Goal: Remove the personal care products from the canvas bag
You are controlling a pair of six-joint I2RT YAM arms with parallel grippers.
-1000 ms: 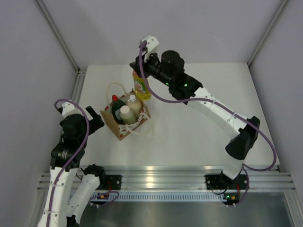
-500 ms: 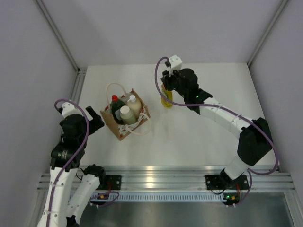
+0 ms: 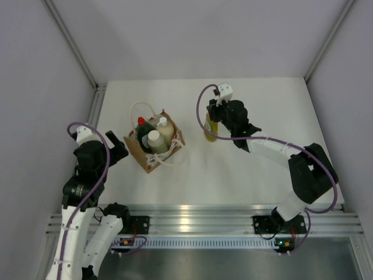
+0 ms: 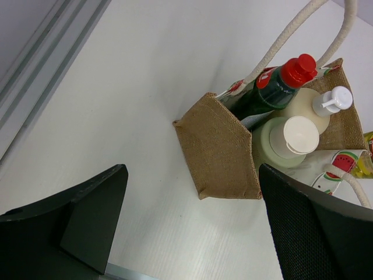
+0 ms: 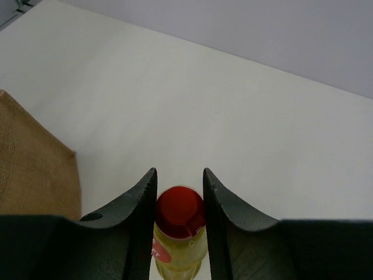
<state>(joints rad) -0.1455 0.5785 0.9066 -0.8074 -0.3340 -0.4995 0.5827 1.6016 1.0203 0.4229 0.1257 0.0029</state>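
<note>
1. Bottle, yellow (image 5: 178,248), red cap: smooth plastic, probably light and slick, so best taken at the neck under the cap. The right hand (image 5: 179,173) is clamped there. It is upright, well right of the canvas bag (image 4: 221,146); contact with the bench (image 3: 245,169) unclear.
2. Bag: soft tan fabric, likely to tip. It holds the green bottle (image 4: 262,96), cream cylinder (image 4: 291,137) and pump bottle (image 4: 329,100).
3. Left hand (image 4: 192,175): fingers apart, empty, beside the bag.
</note>
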